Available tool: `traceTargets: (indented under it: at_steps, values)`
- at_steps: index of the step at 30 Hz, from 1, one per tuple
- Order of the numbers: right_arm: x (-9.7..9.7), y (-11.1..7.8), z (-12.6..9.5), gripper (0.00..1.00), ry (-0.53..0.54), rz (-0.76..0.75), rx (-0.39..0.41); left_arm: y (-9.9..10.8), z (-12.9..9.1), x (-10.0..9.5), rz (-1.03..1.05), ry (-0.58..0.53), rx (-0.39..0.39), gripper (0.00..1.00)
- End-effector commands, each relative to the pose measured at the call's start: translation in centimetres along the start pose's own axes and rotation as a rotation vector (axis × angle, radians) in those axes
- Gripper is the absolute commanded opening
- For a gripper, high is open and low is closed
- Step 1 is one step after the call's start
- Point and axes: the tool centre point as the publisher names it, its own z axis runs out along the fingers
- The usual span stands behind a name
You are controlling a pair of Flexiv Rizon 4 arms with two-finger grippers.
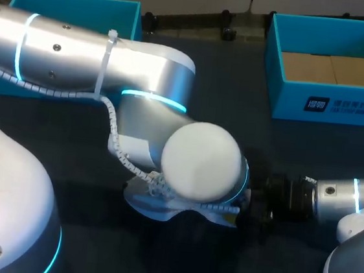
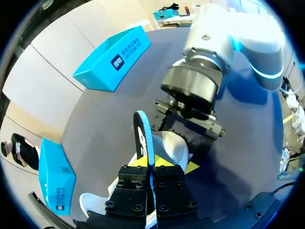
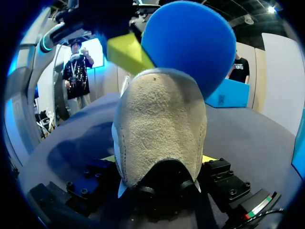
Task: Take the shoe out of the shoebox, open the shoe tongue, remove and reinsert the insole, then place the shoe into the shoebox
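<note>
Dark table (image 1: 239, 84), blue shoebox (image 1: 329, 100), second blue box (image 1: 78, 5)

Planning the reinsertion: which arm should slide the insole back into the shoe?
Left. The left gripper pinches the blue insole over the shoe; the right gripper grips the shoe, steadying it.

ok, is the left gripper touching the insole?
Touching. The left wrist view shows the blue insole standing on edge, pinched between both yellow tips of the left gripper.
</note>
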Motion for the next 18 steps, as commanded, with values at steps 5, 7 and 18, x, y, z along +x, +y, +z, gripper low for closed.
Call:
traceTargets:
  at_steps: [5, 7, 18]
  values:
    - [0.12, 0.01, 0.11, 0.00, 0.000, 0.000, 0.004, -1.73, -0.80, 0.42, -0.013, -0.007, 0.013, 0.00]
    - [0.12, 0.01, 0.11, 0.00, 0.000, 0.000, 0.004, -1.82, -0.80, 0.50, -0.007, -0.006, 0.015, 0.00]
    - [0.12, 0.01, 0.11, 0.00, 0.000, 0.000, 0.004, -1.22, -1.10, 0.40, 0.032, 0.029, 0.052, 0.36]
